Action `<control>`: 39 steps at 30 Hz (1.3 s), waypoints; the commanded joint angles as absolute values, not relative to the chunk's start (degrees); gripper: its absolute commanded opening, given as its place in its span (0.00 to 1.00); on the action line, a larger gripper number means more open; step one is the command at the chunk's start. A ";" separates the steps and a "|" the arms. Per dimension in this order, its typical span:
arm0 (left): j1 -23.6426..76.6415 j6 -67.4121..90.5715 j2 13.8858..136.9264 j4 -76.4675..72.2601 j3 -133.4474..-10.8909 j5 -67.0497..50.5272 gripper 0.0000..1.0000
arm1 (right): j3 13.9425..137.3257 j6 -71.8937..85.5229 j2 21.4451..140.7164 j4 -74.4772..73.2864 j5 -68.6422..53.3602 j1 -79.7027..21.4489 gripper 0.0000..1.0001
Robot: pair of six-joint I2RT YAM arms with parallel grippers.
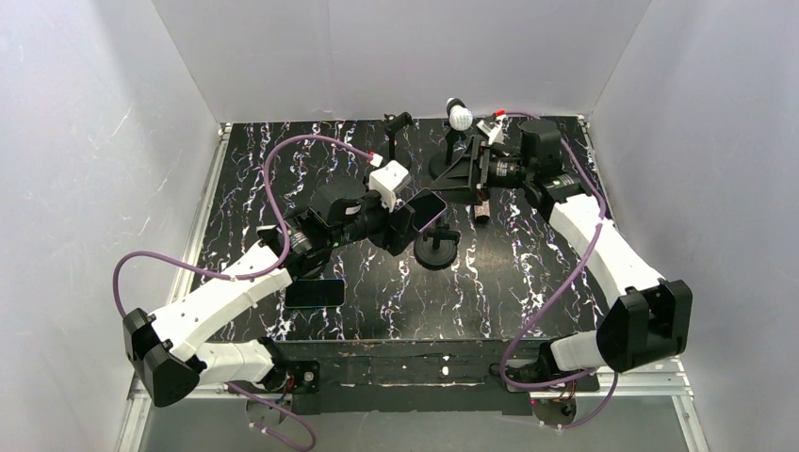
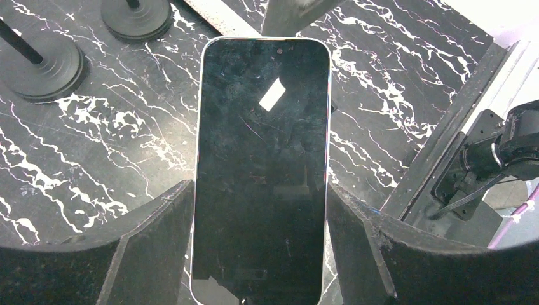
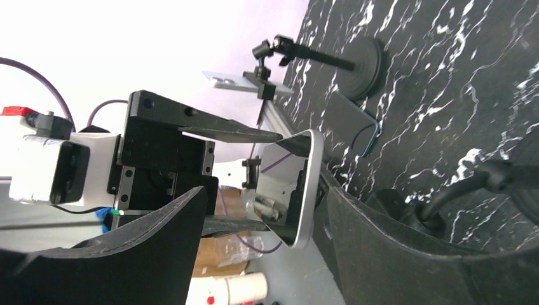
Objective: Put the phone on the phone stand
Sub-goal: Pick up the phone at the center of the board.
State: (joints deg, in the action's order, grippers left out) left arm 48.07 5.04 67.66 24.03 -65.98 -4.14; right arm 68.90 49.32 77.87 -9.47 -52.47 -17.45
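marbled table [image 1: 528, 282]: second phone [image 1: 316, 293] flat; stand base [image 1: 436, 250] beside held phone [image 1: 429, 209].

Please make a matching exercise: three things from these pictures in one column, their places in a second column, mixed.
1. phone facing the left wrist camera
2. second phone
3. white ball

a. at the table's far edge
b. between the left gripper's jaws
c. lying flat on the table

Pairs: 1-b; 2-c; 3-a

- We find the phone [image 1: 429, 209] just behind the phone stand [image 1: 436, 250], up off the table [image 1: 424, 311].
- A second phone [image 1: 316, 293] lies left of that stand, nearer the bases.
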 commanded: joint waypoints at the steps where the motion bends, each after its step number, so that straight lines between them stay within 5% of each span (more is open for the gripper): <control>1: 47.79 3.87 64.62 20.17 -66.75 -6.06 0.00 | 73.07 47.14 80.50 -13.31 -55.68 -20.10 0.76; 10: 47.77 3.71 64.77 20.21 -67.21 -5.91 0.00 | 72.78 49.30 82.67 -10.57 -59.14 -21.81 0.62; 14: 47.79 3.78 65.08 20.30 -67.05 -6.14 0.00 | 72.38 48.86 82.39 -10.61 -59.01 -21.91 0.38; 18: 47.89 4.18 65.20 20.18 -66.85 -6.21 0.00 | 72.78 46.64 82.50 -13.01 -57.66 -21.95 0.01; 22: 47.84 4.18 65.20 20.31 -66.63 -5.99 0.00 | 73.92 43.35 82.87 -15.78 -56.66 -21.94 0.01; 23: 47.85 4.30 65.20 20.30 -66.55 -6.06 0.08 | 74.35 42.47 82.80 -16.17 -56.55 -21.92 0.01; 25: 47.83 4.86 65.20 20.70 -66.98 -6.24 0.47 | 75.03 40.58 82.60 -17.31 -56.03 -21.97 0.01; 27: 47.78 6.73 65.24 21.15 -67.73 -5.89 0.75 | 76.05 37.97 82.42 -18.98 -55.54 -21.95 0.01; 29: 47.61 8.42 65.29 21.92 -68.89 -5.63 0.91 | 77.08 34.98 82.24 -20.77 -54.69 -21.96 0.01; 39: 35.44 19.78 66.66 20.85 -73.84 -31.49 0.94 | 79.09 25.42 79.27 -22.35 -60.58 -21.97 0.01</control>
State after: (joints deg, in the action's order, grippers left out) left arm 41.12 12.95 67.51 23.16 -71.92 -15.33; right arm 75.24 30.46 82.89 -23.49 -53.98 -21.78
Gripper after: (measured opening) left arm 0.945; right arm 0.154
